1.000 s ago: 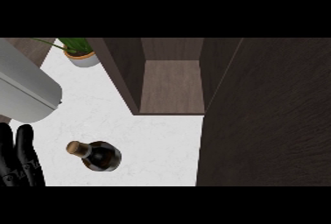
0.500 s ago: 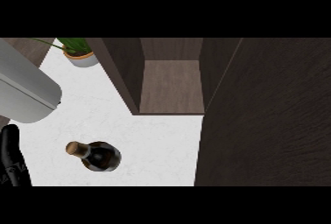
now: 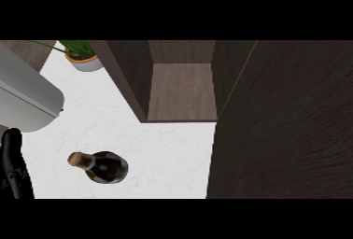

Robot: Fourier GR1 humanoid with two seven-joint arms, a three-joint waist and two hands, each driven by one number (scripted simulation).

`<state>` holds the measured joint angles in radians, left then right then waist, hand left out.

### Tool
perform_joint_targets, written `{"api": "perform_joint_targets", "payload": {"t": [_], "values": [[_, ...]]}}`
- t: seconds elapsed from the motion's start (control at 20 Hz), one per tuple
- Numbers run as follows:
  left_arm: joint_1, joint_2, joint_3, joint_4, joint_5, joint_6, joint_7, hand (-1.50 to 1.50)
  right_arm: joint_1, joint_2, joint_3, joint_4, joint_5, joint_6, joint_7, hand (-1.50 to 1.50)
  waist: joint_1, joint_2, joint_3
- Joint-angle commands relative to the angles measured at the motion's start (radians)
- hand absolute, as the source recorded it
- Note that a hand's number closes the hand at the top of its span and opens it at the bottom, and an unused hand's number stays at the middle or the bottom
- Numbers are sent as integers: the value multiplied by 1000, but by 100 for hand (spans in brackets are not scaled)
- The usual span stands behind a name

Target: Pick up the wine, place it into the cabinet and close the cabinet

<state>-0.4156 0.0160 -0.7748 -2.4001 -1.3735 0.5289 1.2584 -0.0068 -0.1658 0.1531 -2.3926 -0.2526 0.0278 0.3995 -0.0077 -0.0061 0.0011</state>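
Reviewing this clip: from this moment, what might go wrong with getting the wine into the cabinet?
1. The wine bottle stands upright on the white counter, its corked neck toward the left hand; a sideways brush might tip it.
2. The open cabinet door flanks the route to the shelf; the bottle may clip it.
3. No right hand shows, so closing the door probably needs an extra reach.

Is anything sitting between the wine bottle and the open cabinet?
No. In the head view, only bare white counter lies between the wine bottle and the open cabinet.
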Motion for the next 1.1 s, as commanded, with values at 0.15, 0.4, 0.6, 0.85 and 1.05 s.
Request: {"api": "perform_joint_targets", "payload": {"t": [0.15, 0.4, 0.6, 0.85, 1.05], "values": [[36, -16, 29, 11, 109, 38, 119, -150, 3, -16, -42, -98, -7, -19, 47, -150, -7, 4, -1], [170, -16, 90, 15, 220, 94, -20, -150, 80, -8, -63, -71, -13, 33, -44, -150, -5, 7, -2], [259, 9, 159, 106, 314, 201, -129, -150, 44, -39, -138, -65, -90, 50, -5, -150, -3, 9, -2], [367, 65, 228, 122, 394, 276, -246, -150, 159, -19, -154, -71, -89, 126, -96, -150, -2, 5, -1], [471, 160, 263, 171, 524, 401, -382, -150, 57, -44, -209, -68, -143, 101, -9, -150, 5, 6, -3]]}}
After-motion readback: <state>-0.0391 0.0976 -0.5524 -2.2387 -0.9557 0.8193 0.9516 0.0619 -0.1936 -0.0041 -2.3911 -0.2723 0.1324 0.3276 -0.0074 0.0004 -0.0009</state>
